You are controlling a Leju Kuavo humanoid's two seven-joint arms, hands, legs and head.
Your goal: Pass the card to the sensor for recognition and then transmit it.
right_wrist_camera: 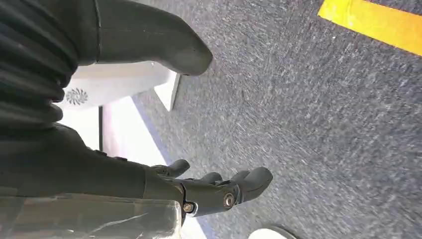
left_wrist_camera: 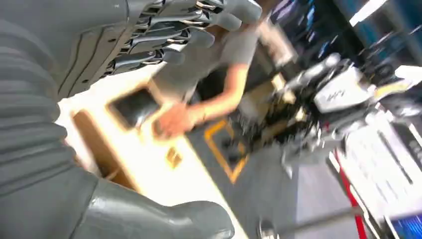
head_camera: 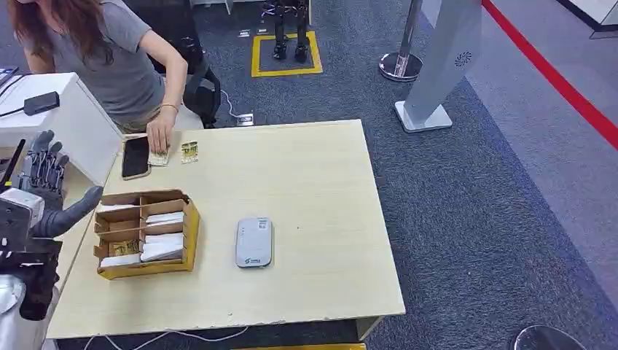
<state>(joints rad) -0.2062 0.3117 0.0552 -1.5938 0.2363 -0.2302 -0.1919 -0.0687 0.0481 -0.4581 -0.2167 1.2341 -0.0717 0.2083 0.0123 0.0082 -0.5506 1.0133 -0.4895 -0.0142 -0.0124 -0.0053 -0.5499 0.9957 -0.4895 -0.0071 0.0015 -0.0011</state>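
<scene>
Left hand [head_camera: 45, 191] is hovering off the table's [head_camera: 313, 175] edge, just beside the cardboard organizer box [head_camera: 144, 233], with its fingers spread and its thumb reaching toward the box; it is grasping nothing. From the left wrist camera the same hand [left_wrist_camera: 164, 35] is showing its fingers extended and free of any card. Right hand [right_wrist_camera: 209, 186] is hanging over the carpet with its fingers loosely uncurled and nothing in them.

White cards [head_camera: 162, 246] are lying stacked in the compartments of the box, on the side facing the sensor. Two further cards are lying at the far edge of the table, well beyond the box: one [head_camera: 189, 152] is lying free, the other [head_camera: 159, 157] is sitting under a person's hand [head_camera: 159, 136], just beside a dark phone [head_camera: 135, 157]. The grey card sensor [head_camera: 253, 242] is sitting on the table just beside the box, with no card on or over it.

Judging from this, the task is barely starting: no card is being held, nothing is being presented to the sensor, and the handover is yet to come. Picking a card, reading it and passing it on all seem to be left.
</scene>
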